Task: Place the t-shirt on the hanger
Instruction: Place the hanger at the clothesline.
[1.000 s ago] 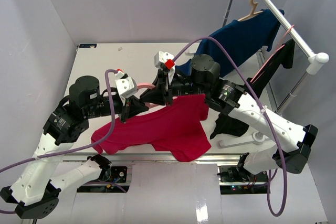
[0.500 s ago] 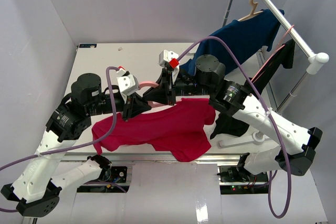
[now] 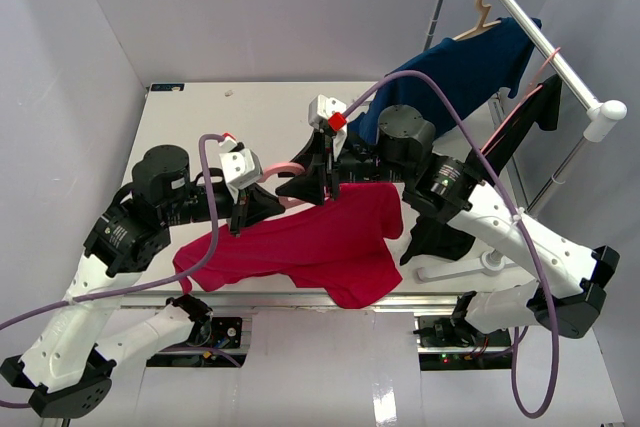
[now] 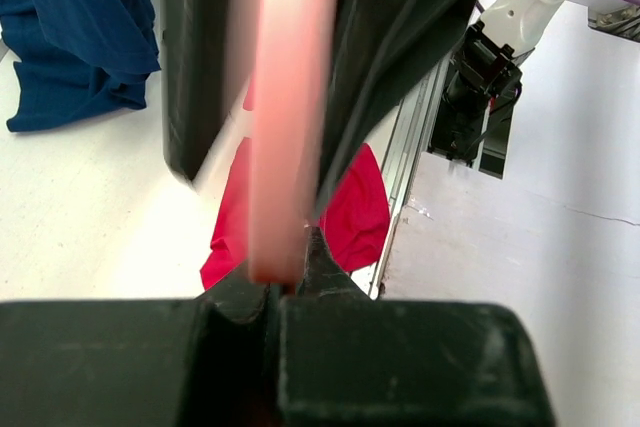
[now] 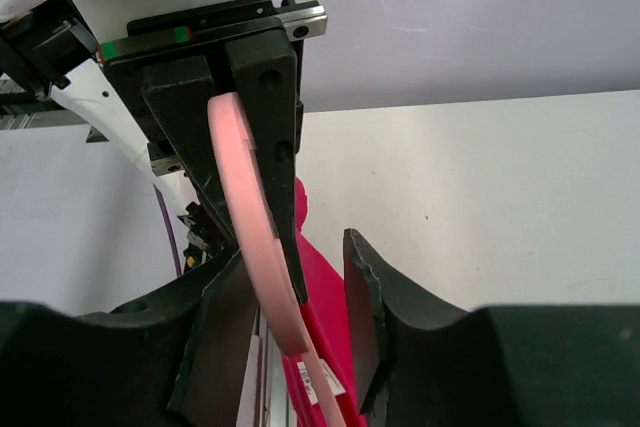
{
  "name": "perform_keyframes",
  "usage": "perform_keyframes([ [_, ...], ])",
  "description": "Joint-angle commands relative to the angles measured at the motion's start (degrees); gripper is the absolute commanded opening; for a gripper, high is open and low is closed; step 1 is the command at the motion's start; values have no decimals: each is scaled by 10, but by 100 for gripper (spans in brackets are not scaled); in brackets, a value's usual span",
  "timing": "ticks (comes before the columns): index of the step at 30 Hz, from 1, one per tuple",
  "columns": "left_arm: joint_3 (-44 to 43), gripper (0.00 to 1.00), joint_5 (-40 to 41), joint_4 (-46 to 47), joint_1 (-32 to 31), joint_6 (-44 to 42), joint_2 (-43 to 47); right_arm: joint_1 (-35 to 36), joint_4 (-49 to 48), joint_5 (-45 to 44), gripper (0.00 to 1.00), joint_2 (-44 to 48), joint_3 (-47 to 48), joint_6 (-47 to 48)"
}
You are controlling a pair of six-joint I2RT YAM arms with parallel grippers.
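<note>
White desk (image 3: 200, 117). From the top, the t-shirt (image 3: 300, 247) hung off the near edge, with its far edge lifted up by the hanger (image 3: 280, 167). Left wrist: left fingers (image 4: 195, 67) clamped on the hanger. Right wrist: right fingers (image 5: 365, 327) apart, straddling it. Looked like mid-threading. Next, I'd guess the right needs to pinch cloth and drag it over the hanger's arm.

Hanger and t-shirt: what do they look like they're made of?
Hanger: probably plastic. Pale pink, smooth, slight sheen, a thin rigid curved strip.
T-shirt: soft cloth, likely a knit. Matte crimson, it sags and wrinkles limply.
</note>
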State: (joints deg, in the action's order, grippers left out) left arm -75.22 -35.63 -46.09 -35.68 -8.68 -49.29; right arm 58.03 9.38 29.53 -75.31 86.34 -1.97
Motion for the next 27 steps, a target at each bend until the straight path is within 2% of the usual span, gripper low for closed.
perform_keyframes([
  [1,4,0,-20,-9,2,-14,31,-13,38,-37,53,45,-4,60],
  [3,8,0,-23,-14,2,-19,32,-17,78,-39,61,51,0,111],
  [5,8,0,-25,-19,2,-21,32,-20,136,-35,63,49,16,139],
  [11,6,0,-35,-20,2,-27,38,-21,270,-15,63,28,74,240],
  [17,-3,0,-44,-21,2,-25,37,-21,368,5,62,9,113,280],
  [27,-58,0,-54,-41,2,-32,19,-21,401,5,62,-11,103,283],
])
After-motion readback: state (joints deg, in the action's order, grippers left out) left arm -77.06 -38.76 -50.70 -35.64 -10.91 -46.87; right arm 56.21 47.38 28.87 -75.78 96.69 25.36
